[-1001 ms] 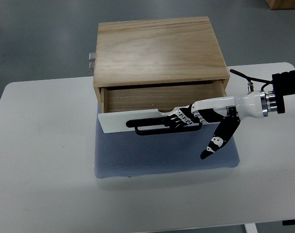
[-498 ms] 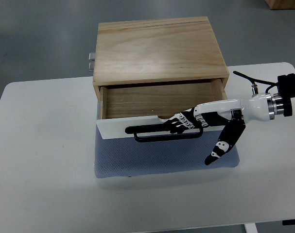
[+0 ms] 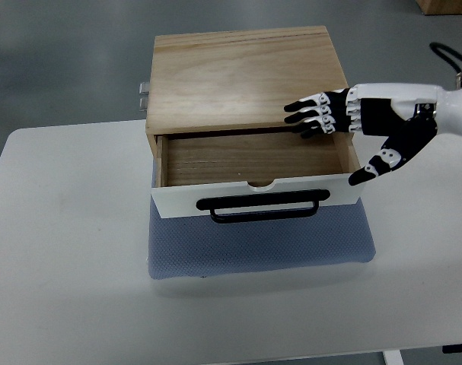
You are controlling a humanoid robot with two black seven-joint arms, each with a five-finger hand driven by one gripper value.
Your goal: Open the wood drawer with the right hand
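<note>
Fingers (image 3: 314, 112) of right hand (image 3: 360, 114) spread, holding nothing, above wooden drawer box (image 3: 246, 76).
Drawer (image 3: 253, 171) open on blue-grey mat (image 3: 261, 243), white table (image 3: 63, 251), grey floor (image 3: 63, 61) upper frame.

single top view, steep downward, robot's side

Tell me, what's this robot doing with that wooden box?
The robot's right hand hovers with open fingers over the front right corner of the wooden box, holding nothing. The drawer below it is pulled partway out over a grey mat on the white table, and looks empty inside. Nothing touches its black handle. The other arm is out of sight.
</note>
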